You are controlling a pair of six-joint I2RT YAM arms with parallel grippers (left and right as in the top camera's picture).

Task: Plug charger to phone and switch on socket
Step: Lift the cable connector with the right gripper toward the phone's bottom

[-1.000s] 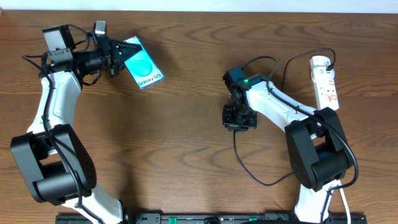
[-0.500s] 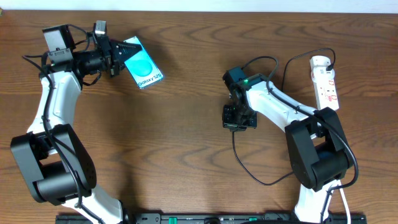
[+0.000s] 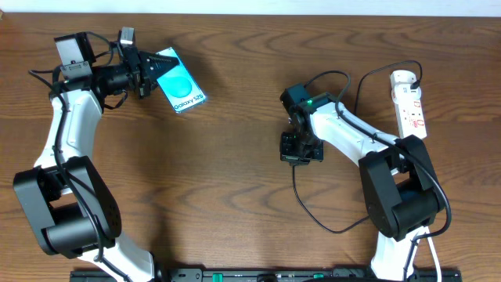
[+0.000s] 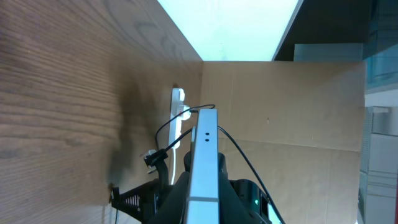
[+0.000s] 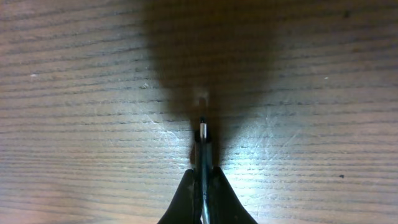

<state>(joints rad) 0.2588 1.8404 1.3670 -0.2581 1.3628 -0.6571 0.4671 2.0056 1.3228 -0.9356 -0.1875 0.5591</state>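
Left arm [image 3: 66, 133]: white and black, reaching up along the table's [image 3: 235, 157] left side and bending right toward the phone.
Left gripper [image 3: 147, 70]: closed down narrow on the phone's left corner; the left wrist view shows one finger [image 4: 177, 194] on each flat face of the phone.
Phone [image 3: 180, 81]: far upper left of the table, cyan screen facing up with the dark "Galaxy" lettering along its lower right edge, turned at a slant. From the left wrist it shows only as a thin pale edge [image 4: 203, 163]. Whether its far corner rests on the wood cannot be told.
Right gripper [image 3: 301, 149]: well to the right of the phone and lower, near the table's middle, pointing down at the wood, claw pinched tight on the charger's end.
Connector tip [image 5: 203, 132]: sticking out just past the closed fingers [image 5: 186, 186], held close to the wood inside the gripper's shadow; contact cannot be told.
Charger [image 3: 309, 210]: thin black cable running down from the right gripper, curving right under the arm, far from the phone; its other end reaches the socket's top.
Socket [image 3: 411, 102]: white strip with red markings, at the far right edge, opposite the phone; it appears small in the left wrist view [image 4: 178, 99].
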